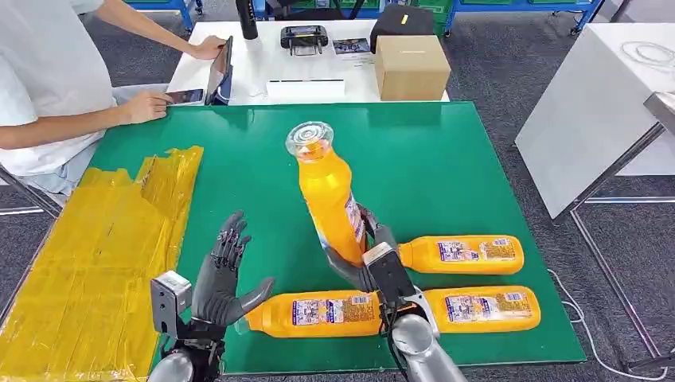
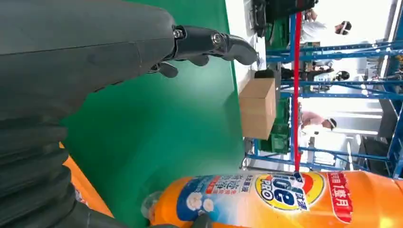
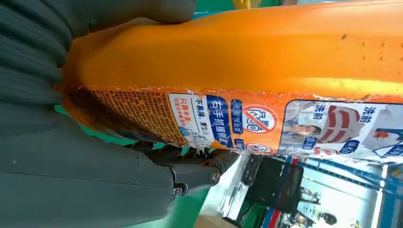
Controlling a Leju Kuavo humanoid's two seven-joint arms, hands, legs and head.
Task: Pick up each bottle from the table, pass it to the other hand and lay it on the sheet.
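Right robot hand [image 1: 368,256] grips orange bottle [image 1: 329,191] by its base at frame centre, long axis near vertical, clear cap up. Left robot hand [image 1: 221,274] spread, holding nothing, lower left. Three more bottles [image 1: 466,255] lie horizontally on green surface [image 1: 446,167], caps leftward.

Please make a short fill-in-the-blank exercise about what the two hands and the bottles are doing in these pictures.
1. The right hand holds an orange bottle with its cap pointing ____.
2. The left hand is open and holds ____.
3. ____ other bottles lie on the green table.
4. The yellow sheet bears ____ bottles.

Missing words: up; nothing; three; no
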